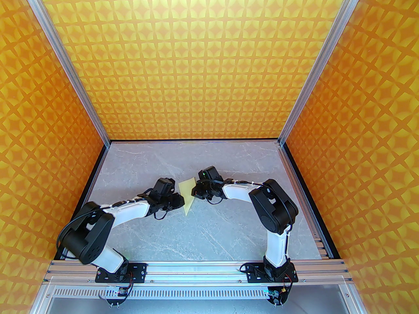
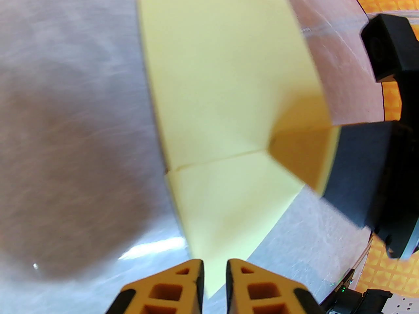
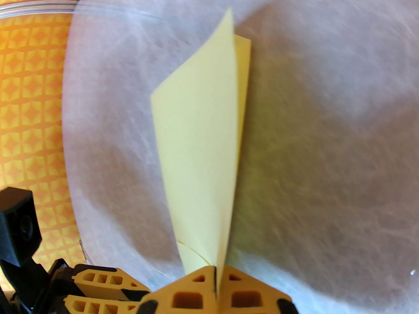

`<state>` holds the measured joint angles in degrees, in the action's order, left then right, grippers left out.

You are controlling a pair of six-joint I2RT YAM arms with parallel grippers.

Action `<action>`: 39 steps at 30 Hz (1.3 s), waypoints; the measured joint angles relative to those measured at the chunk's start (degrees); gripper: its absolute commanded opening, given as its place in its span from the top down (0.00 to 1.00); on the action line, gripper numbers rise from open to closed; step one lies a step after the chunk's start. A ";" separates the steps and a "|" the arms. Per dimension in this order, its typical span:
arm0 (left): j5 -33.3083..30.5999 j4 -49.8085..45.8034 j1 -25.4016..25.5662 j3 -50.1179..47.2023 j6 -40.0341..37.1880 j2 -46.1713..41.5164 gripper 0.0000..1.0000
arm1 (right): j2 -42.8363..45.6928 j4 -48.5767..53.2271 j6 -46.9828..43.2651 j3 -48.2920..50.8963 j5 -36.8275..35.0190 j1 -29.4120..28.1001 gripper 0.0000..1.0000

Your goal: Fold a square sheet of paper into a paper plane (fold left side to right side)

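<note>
The pale yellow paper (image 1: 187, 195) is partly folded into a pointed, creased shape and lies at mid-table between both grippers. In the right wrist view one flap of the paper (image 3: 203, 142) stands up from the table, and my right gripper (image 3: 216, 281) is shut on its near tip. In the top view the right gripper (image 1: 195, 192) sits at the paper's right edge. My left gripper (image 2: 214, 273) is open by a narrow gap, with the near tip of the paper (image 2: 222, 93) lying in that gap. From above, the left gripper (image 1: 181, 202) is at the paper's left edge.
The grey marble-look table (image 1: 229, 234) is walled by orange patterned panels on three sides. An aluminium rail (image 1: 196, 268) with both arm bases runs along the near edge. The right arm's dark wrist body (image 2: 366, 182) is close beside the paper.
</note>
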<state>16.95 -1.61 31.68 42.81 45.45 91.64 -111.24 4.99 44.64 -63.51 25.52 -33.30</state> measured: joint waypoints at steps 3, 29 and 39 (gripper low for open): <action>0.00 0.76 0.00 0.61 0.85 1.16 0.86 | 0.00 0.13 0.00 0.42 0.00 0.00 1.00; -0.09 2.12 0.28 3.93 1.42 8.98 0.94 | 4.79 -5.66 3.45 5.22 1.53 0.00 0.76; -0.13 2.14 0.39 3.93 1.42 8.98 0.94 | 2.71 -21.31 14.14 9.33 6.21 0.00 0.75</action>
<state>16.82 0.54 32.08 46.74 46.87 100.62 -108.53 -16.32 58.78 -54.17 31.73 -33.30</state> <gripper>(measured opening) 0.064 0.247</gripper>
